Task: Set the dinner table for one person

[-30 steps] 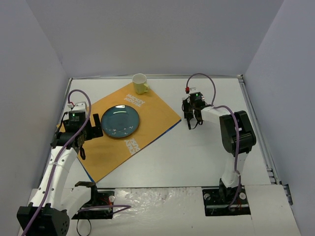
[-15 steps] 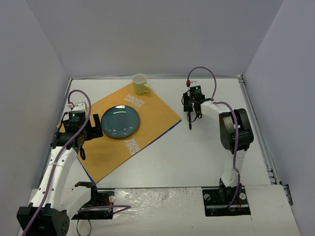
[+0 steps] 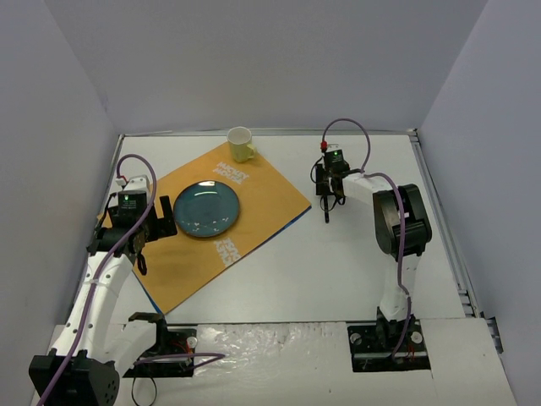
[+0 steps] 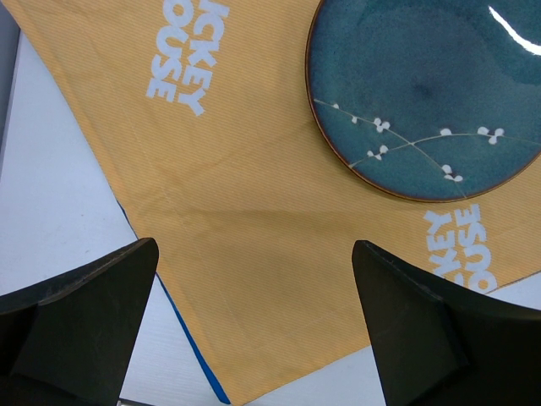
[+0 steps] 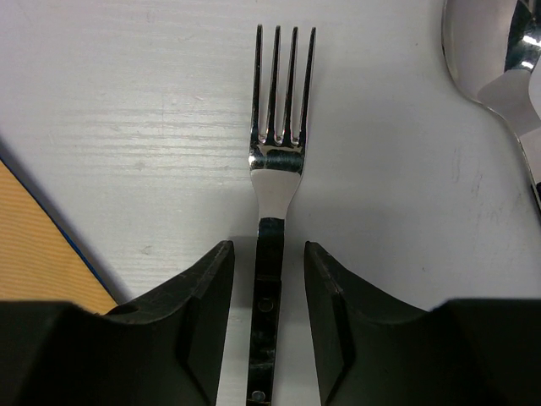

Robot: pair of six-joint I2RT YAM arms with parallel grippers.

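The dinner table (image 3: 338, 271) lies flat, seemingly longer left to right. Toward its far edge a fork (image 5: 275, 161) points away from my right pincer (image 5: 269, 245), whose jaws stand apart astride the handle. A spoon (image 5: 482, 42) lies just right. Leftward, the placemat (image 3: 262, 199) carries a plate (image 3: 206, 208). My left pincer (image 4: 254, 245) gapes above it.

A fork (image 5: 276, 161) lies flat on the white table (image 5: 127, 101), its four tines pointing to the top of the picture and its handle running down between the two dark fingers (image 5: 203, 296) of the gripper (image 5: 269, 254). The fingers stand on either side of the handle with a thin gap on each side. A spoon (image 5: 482, 42) lies near the fork at the top right, cut off by the edge, and an orange mat (image 5: 42, 254) with a blue border shows at the lower left.
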